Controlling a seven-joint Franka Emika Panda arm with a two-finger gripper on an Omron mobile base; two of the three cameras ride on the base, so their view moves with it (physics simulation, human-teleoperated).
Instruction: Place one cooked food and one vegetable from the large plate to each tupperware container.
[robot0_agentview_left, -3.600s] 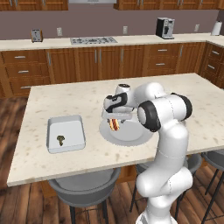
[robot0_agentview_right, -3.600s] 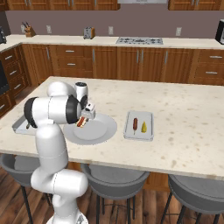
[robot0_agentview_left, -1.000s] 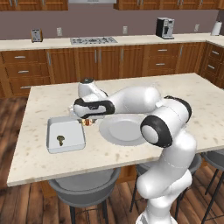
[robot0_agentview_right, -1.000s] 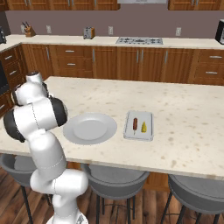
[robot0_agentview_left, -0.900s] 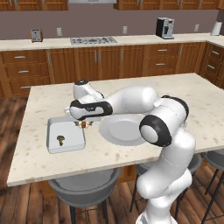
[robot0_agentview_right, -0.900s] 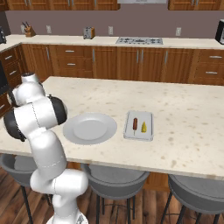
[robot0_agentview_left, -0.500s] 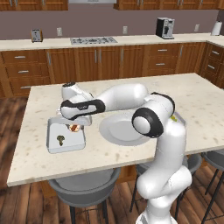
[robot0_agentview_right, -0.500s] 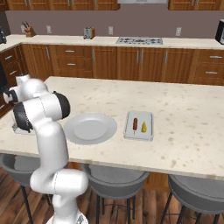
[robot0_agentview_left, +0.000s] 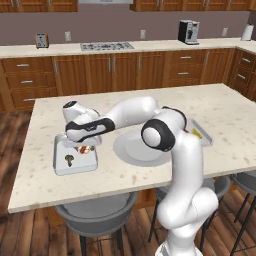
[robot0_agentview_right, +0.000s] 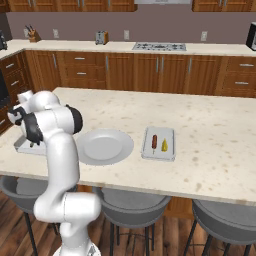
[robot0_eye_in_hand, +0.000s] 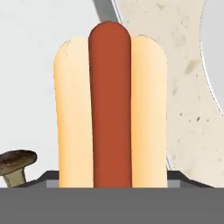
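We have swung the hot dog off the large plate to the left tupperware container, beside the mushroom; the gripper still pinches it; release remains.

The white arm is rising from its base, bending at the dark elbow joint and reaching far out to the robot's left, stretched nearly level above the worktop. The wrist is turning downward at the far end, so the end effector is pointing down just above the left tupperware container. Its jaws are standing wide and are clamped on the hot dog, gripping it from both sides.
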